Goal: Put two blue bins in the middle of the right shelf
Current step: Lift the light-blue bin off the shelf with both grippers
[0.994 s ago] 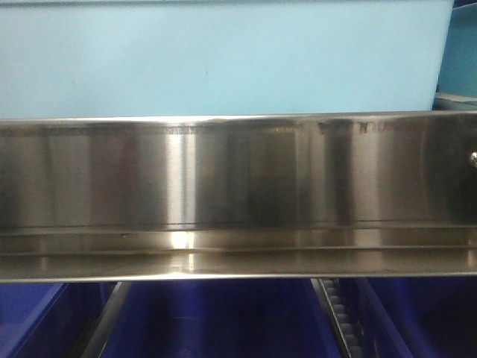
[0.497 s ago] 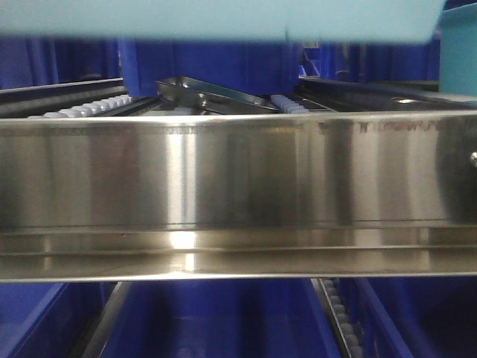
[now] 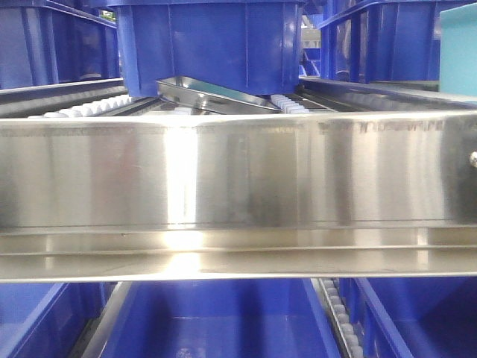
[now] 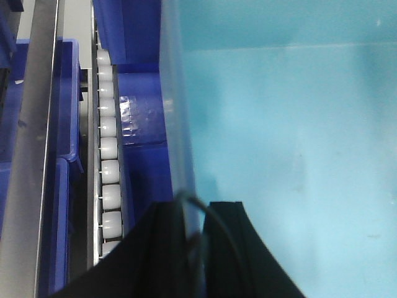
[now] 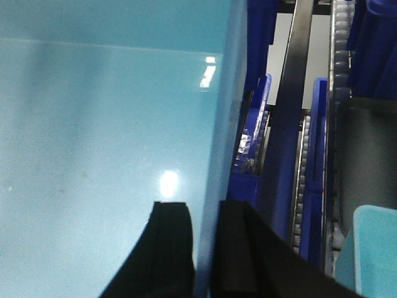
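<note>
A pale light-blue bin (image 4: pixel 291 124) fills the left wrist view. My left gripper (image 4: pixel 197 214) is shut on its left rim, one finger inside and one outside the wall. The same bin (image 5: pixel 99 124) fills the right wrist view. My right gripper (image 5: pixel 205 214) is shut on its right rim. In the front view this held bin is out of frame. A second pale blue bin (image 3: pixel 460 51) shows at the right edge, behind the brushed steel front rail (image 3: pixel 238 179) of the shelf level with roller tracks (image 3: pixel 82 110).
A dark royal-blue bin (image 3: pixel 209 45) sits further back on the rollers. More dark blue bins (image 3: pixel 216 321) lie on the level below. A white roller track (image 4: pixel 108 155) and steel rail (image 4: pixel 37 124) run left of the held bin. A pale blue corner (image 5: pixel 375 248) shows lower right.
The pale blue bin filled the top of the front view a second ago. It rose to a strip at the top edge, and is now gone from that view, uncovering the rollers and dark blue bin behind.
</note>
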Robot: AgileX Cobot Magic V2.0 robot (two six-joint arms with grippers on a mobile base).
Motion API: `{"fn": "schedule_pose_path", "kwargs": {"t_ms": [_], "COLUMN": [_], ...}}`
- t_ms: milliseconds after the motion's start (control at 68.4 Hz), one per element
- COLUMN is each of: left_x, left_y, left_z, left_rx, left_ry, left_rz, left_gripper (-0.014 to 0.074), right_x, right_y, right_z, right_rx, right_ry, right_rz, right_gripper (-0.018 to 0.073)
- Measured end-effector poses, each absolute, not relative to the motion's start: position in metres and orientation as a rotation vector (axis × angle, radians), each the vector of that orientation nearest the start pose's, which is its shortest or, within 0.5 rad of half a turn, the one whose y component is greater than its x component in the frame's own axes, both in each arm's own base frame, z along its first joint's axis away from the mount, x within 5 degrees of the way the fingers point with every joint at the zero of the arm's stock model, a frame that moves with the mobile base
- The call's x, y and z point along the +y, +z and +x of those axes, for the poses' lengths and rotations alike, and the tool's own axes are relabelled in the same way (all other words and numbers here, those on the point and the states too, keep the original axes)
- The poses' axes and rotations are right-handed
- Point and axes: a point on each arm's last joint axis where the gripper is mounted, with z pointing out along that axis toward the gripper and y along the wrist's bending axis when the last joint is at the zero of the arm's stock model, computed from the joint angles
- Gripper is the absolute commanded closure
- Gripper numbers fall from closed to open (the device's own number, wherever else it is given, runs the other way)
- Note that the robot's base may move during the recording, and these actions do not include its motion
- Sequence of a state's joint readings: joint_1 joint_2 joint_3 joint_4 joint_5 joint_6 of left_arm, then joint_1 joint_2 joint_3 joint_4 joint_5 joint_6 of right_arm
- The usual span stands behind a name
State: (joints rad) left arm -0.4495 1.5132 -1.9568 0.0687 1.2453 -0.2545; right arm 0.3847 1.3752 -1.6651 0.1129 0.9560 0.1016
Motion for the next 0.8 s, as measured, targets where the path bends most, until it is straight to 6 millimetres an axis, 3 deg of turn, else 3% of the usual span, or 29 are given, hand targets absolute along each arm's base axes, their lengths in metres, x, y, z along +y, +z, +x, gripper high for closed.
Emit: {"fn": "schedule_pose_path", "kwargs": {"t_ms": [804], "left_x": [-0.1238], "left_y": [0.4955], "left_z": [0.2704], "left_rx": [2.260], "left_ry": [-0.273], "left_rz": [0.216], "left_gripper": [0.0707], "right_x": [0.1141], "right_y": [0.4729], "right_z": [0.2598], "right_rx": [2.136], "right_ry": [0.420], "right_rz": [-0.289], "right_gripper": [0.0711]}}
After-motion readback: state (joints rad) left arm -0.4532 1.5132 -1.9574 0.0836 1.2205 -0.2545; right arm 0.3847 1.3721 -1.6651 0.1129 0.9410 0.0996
